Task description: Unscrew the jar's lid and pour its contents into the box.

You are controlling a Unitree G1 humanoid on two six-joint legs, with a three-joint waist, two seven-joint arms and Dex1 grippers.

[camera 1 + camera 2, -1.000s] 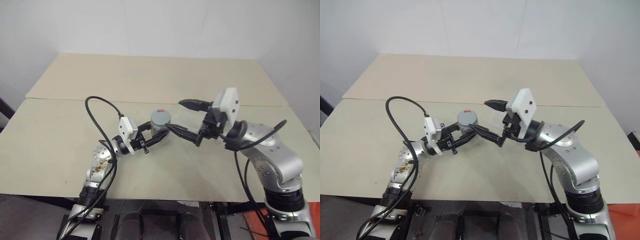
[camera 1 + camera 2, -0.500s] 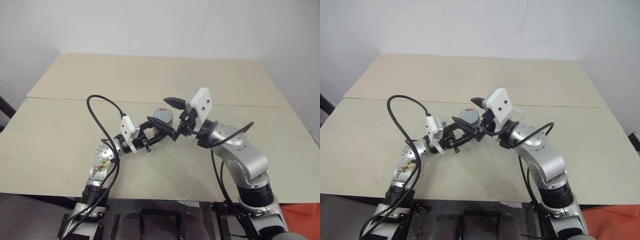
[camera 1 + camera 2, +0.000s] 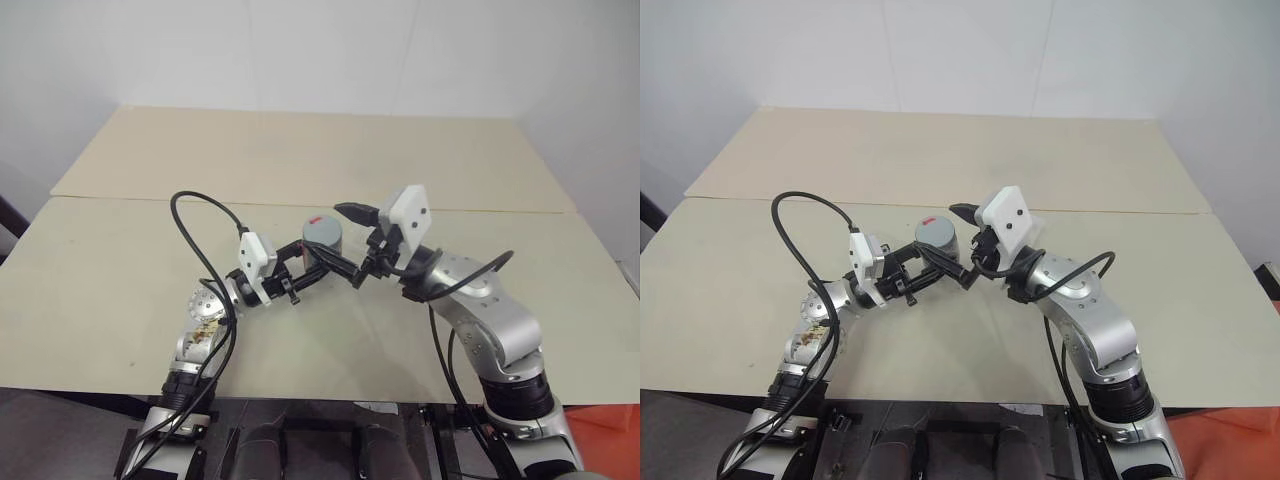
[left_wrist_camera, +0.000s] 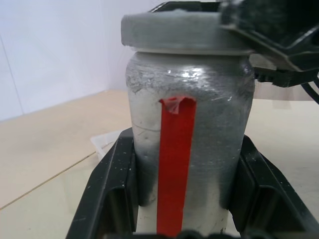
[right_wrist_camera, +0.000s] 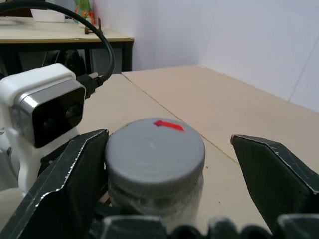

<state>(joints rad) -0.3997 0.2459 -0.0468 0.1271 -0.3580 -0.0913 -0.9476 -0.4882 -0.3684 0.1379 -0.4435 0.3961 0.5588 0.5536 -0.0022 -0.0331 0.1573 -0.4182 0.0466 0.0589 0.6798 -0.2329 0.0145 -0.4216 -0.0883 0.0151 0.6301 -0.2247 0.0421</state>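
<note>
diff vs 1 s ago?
The right gripper swung in from the robot's right toward the jar and now straddles the lid, jaws open, not yet closed on it. Unchanged: the left gripper stays clamped on the jar, which remains upright with the lid on.

You're looking at a pale beige flat tabletop point(image 3: 300, 160), with a seam point(image 3: 150, 199) running from nine to three o'clock. Near its centre the left gripper holds the small silver-grey cylindrical jar point(image 3: 322, 240), upright in the air above the nearer panel, just below that seam.
</note>
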